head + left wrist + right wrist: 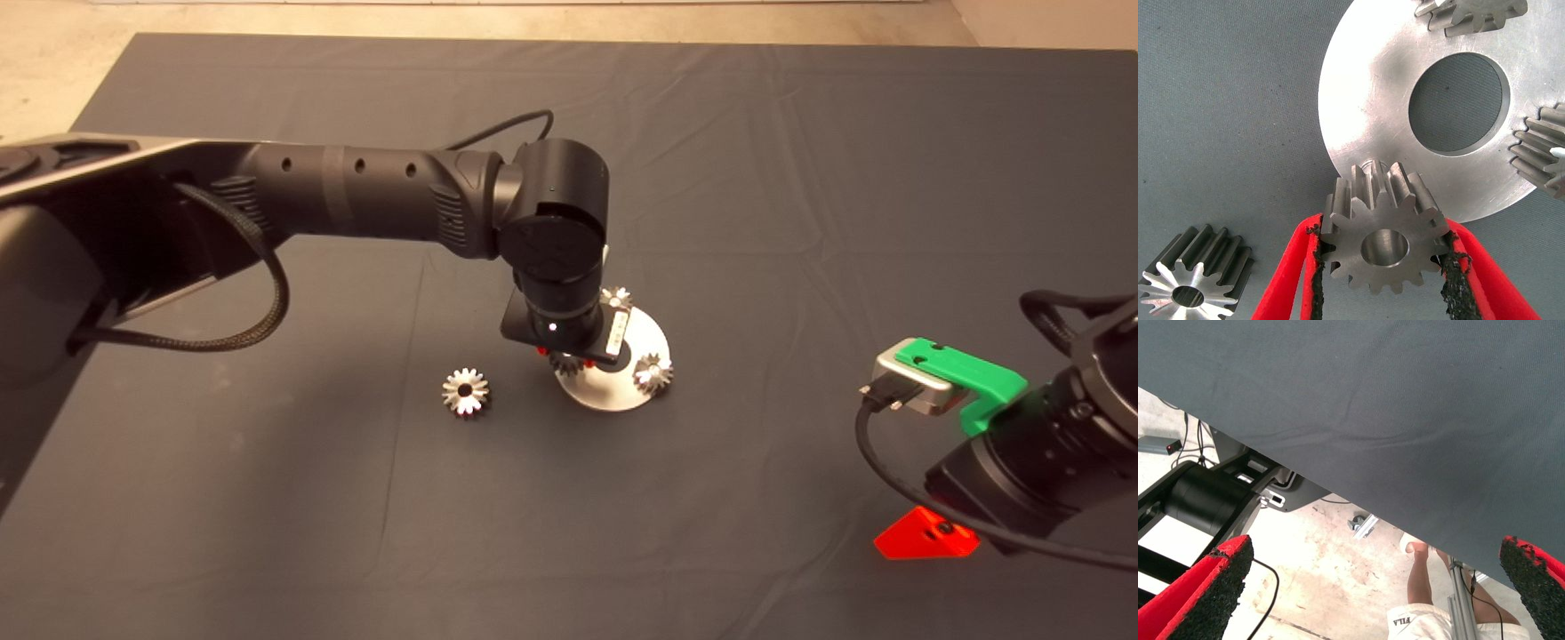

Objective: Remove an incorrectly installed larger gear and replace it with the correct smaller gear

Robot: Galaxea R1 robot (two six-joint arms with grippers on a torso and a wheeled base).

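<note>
My left gripper (pixel 1381 250) is shut on the smaller gear (pixel 1351 233), a dull grey gear with a pale flat face and a round centre hole. It holds the gear at the near edge of the round silver plate (pixel 1365 100), next to a short peg (pixel 1371 165). In the head view the left wrist covers the gripper, and the gear (pixel 565 362) peeks out at the plate's (pixel 613 396) left edge. The larger gear (pixel 466 392), shiny and star-like, lies on the mat left of the plate and also shows in the left wrist view (pixel 1191 287). My right gripper (pixel 1378 587) is open and parked at the lower right.
Two more gears sit on the plate, one at its far edge (pixel 616 298) and one at its right edge (pixel 653 372). The plate has a large round centre hole (pixel 1458 100). The right wrist view shows the mat's edge, the floor and a person's leg (pixel 1425 577).
</note>
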